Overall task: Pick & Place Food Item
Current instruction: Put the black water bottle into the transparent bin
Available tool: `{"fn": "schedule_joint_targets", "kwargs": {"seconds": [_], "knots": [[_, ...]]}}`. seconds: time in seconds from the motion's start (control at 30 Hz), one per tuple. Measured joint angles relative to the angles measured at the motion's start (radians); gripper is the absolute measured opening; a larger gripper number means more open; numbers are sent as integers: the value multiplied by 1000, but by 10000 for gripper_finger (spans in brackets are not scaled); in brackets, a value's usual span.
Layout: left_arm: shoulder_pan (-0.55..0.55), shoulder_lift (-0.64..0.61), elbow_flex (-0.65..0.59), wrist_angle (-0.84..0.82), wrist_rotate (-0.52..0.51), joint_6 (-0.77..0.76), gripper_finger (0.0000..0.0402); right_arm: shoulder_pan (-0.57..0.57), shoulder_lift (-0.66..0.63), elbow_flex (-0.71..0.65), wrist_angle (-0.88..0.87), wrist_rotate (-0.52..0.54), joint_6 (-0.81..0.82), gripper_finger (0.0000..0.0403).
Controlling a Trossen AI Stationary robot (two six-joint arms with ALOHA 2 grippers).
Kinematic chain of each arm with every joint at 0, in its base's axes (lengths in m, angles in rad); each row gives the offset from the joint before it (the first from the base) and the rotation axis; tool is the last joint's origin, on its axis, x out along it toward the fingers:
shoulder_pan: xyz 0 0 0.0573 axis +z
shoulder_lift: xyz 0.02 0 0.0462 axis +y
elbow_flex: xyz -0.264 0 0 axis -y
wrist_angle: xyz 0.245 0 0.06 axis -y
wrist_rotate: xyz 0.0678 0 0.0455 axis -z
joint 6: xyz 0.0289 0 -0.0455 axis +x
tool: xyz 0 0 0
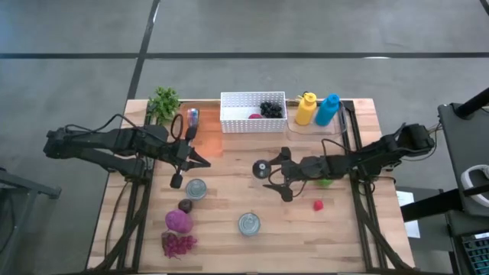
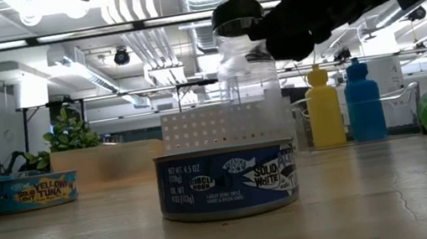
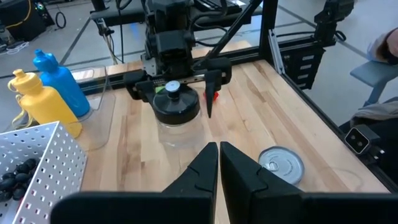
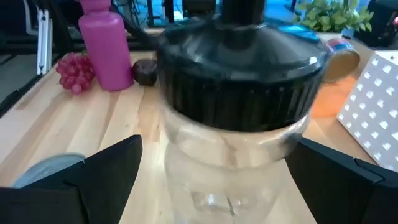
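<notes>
A clear jar with a black lid [image 1: 261, 168] stands upright on the wooden table near its middle. My right gripper [image 1: 272, 173] comes from the table's right and is open. Its two fingers [image 4: 106, 168] stand on either side of the jar [image 4: 236, 93] with a gap on one side. My left gripper [image 1: 205, 162] hangs shut above the table to the left of the jar, its shut fingers [image 3: 217, 168] pointing toward the jar [image 3: 177, 112]. A green fruit [image 1: 326, 182] and a small red fruit [image 1: 318, 204] lie under and beside the right arm.
Two tuna cans [image 1: 196, 189] [image 1: 249, 223] sit in front of the jar. A purple bottle [image 1: 178, 221], a plum [image 1: 185, 205] and grapes [image 1: 178, 243] lie near left. A white basket [image 1: 252, 122], yellow [image 1: 306, 108] and blue [image 1: 327, 109] bottles and a plant [image 1: 163, 101] line the far edge.
</notes>
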Motion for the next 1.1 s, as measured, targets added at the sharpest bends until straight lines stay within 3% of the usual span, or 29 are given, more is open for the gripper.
{"fn": "schedule_joint_targets", "kwargs": {"seconds": [1.1], "knots": [[0, 0, 0, -20, 0, 0, 24, -72, 152, -9, 294, -119, -61, 384]]}}
